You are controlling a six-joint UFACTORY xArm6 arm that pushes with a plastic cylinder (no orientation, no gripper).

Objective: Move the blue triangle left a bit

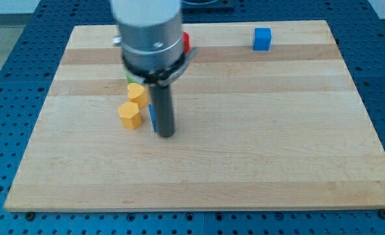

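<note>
Tool tip (166, 135) — a bare rod, nothing clamped — touching blue triangle's (152, 117) right side.

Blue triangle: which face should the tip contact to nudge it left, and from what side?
Push, not grip. My tip already sits on the view's right of the blue triangle, which is mostly hidden behind the rod. Contact its right-hand face, sliding toward the view's left. Two yellow blocks lie close on that side, so keep it short.

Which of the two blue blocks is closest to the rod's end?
The blue triangle, a sliver showing just left of my tip. The blue cube sits alone near the view's top right.
</note>
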